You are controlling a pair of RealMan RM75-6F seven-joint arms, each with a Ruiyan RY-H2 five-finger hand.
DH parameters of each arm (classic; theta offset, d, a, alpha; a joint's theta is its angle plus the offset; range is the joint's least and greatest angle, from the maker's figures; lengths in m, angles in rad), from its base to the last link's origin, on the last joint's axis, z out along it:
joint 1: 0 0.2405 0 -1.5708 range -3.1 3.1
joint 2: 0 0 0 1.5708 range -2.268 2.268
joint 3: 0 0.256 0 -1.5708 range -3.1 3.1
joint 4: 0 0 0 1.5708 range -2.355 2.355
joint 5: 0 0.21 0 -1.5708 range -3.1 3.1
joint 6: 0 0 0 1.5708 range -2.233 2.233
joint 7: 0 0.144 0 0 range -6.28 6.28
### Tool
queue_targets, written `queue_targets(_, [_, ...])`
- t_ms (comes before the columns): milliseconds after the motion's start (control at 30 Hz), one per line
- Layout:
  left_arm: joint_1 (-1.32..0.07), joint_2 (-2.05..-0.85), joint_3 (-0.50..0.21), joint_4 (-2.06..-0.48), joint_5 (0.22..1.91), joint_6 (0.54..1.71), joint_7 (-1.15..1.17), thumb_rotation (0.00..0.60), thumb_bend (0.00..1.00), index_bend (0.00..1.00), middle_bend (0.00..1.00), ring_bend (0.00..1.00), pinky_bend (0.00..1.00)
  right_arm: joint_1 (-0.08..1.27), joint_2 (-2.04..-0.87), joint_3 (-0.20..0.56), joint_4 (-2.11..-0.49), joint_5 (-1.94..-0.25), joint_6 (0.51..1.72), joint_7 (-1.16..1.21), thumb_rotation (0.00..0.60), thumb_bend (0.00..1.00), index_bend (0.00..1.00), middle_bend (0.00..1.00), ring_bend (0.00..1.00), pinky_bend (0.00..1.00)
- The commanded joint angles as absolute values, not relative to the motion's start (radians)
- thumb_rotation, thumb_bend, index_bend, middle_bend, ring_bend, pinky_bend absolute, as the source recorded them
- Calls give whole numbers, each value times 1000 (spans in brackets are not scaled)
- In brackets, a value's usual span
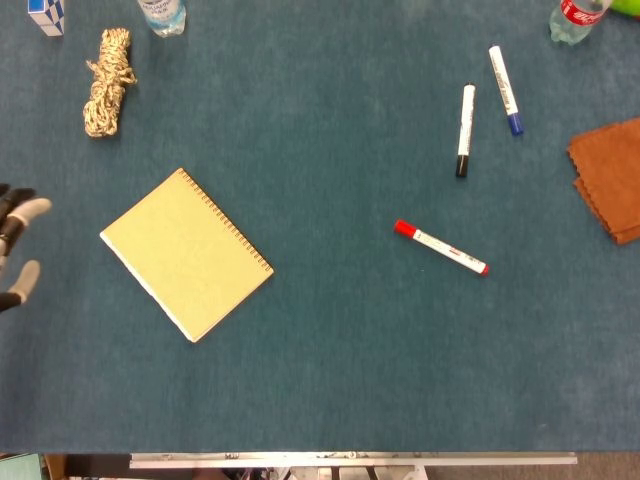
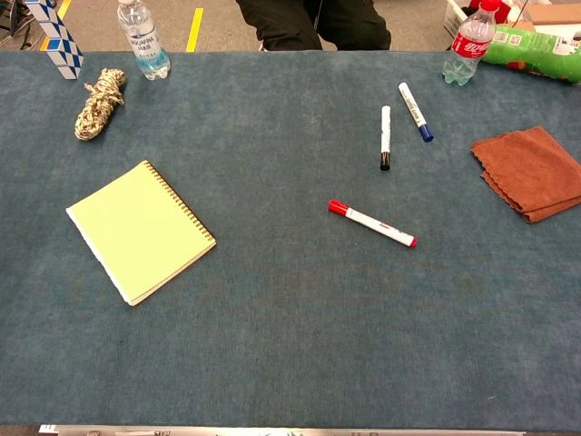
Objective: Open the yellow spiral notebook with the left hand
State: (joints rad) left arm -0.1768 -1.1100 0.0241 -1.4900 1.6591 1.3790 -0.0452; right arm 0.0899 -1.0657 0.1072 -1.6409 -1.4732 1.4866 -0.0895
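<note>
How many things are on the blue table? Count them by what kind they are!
Markers: 3 (red, black, blue)
Bottles: 2 (clear one, red-capped one)
Yellow notebook: 1
Rope bundle: 1
Brown cloth: 1
Blue-and-white block: 1
Green packet, partly cut off: 1
Total: 10
</note>
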Motion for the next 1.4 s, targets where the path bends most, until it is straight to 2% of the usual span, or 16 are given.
queue_targets(33, [-240,-1153,47,-1378,1730,1331,-150,600,359,198,176,118,145,96,-1059,111,-1656,-1475,1484,-98,600,114,317,334,243,311])
queue_targets(200, [-302,-1223,79,-1231,1802,1304,-263,600,357,198,177,118,145,102,-1053,109,-1675,-1478,1477,-109,600,114,317,334,243,311])
queue_targets(367, [-342,-1288,110,-1114,1856,1303,-315,600,311,193,167,112,144,100,-1049,105,-1684,-1487,1484,-108,600,113,317,334,243,311])
queue_targets(567, [-371,-1365,145,-1002,1905,1333,-360,600,295,191,141,63,143,94,-1047,99,-1689,-1487,1488,-108,600,114,317,334,243,311])
queue_targets(700, [-385,-1422,157,-932,1929,1363,-368,600,294,159,102,17,101,94,-1048,95,-1694,-1488,1486,-114,600,114,317,334,243,311])
queue_targets(800, [-396,-1466,165,-876,1937,1374,-380,600,283,132,81,5,93,95,-1048,94,-1700,-1487,1483,-119,600,114,317,334,243,311])
queue_targets(1400, [-405,-1599,222,-600,1920,1400,-440,600,281,131,78,3,90,85,-1038,89,-1738,-1483,1494,-155,600,114,317,334,243,311])
